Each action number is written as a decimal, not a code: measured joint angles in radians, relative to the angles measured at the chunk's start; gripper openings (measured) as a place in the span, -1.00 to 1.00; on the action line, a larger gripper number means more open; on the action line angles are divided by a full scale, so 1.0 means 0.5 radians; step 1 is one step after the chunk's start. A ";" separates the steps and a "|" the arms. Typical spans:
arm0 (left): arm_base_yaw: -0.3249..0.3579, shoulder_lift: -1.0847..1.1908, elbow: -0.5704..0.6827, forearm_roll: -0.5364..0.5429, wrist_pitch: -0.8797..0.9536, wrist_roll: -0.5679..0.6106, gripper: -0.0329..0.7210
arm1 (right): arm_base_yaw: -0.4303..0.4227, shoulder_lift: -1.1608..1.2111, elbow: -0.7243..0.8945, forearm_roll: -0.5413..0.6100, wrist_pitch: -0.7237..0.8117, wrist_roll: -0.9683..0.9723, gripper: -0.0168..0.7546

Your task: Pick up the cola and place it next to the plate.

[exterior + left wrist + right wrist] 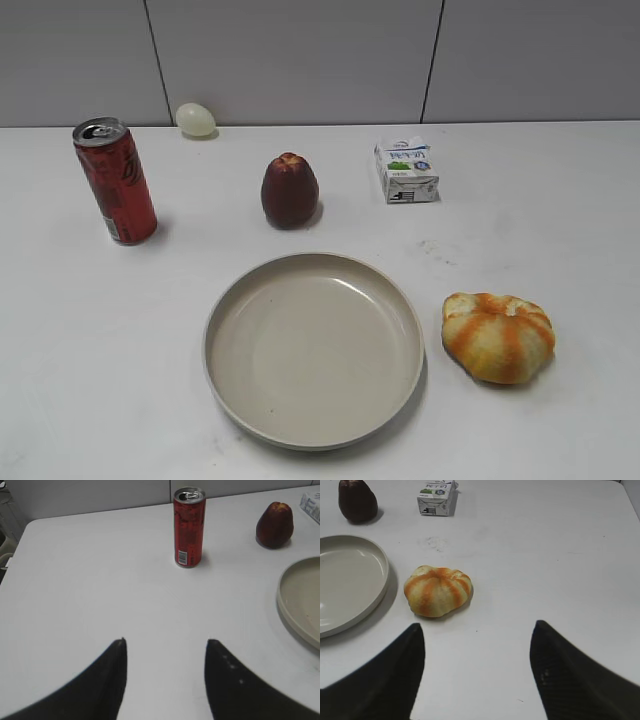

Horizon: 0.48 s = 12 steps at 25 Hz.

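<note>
1. Cola [115,181] stands up straight on the white table [90,350], far left & back, well apart from the plate [314,348]. Nothing holds it.
2. Exterior view shows no grippers at all. It is the only view w/ the pale egg [196,119], by the back wall.
3. Left wrist view: left gripper [166,652] hangs over bare table, fingers apart, nothing between them. Cola is ahead of it (silver top w/ pull tab shows). Dark red fruit [274,524] is at the right, plus the plate edge & a corner of the milk box [311,505].
4. Right wrist view: right gripper [477,632] also has fingers apart, nothing in them. Just ahead is the orange-striped bread roll, near the plate rim but not touching. No cola in this view.
5. Count: 1 cola, 1 plate, 1 red fruit, 1 milk box, 1 bread roll, 1 egg, 2 grippers.
</note>
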 joint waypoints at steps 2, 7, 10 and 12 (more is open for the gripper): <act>0.000 0.007 0.000 0.002 0.000 0.000 0.26 | 0.000 0.000 0.000 0.000 0.000 0.000 0.42; 0.000 0.210 -0.046 0.000 -0.080 0.000 0.78 | 0.000 0.000 0.000 0.001 0.000 0.000 0.42; 0.000 0.477 -0.154 0.000 -0.247 0.000 0.81 | 0.000 0.000 0.000 0.001 0.000 0.000 0.42; 0.000 0.729 -0.254 0.000 -0.345 0.000 0.81 | 0.000 0.000 0.000 0.001 0.000 0.000 0.42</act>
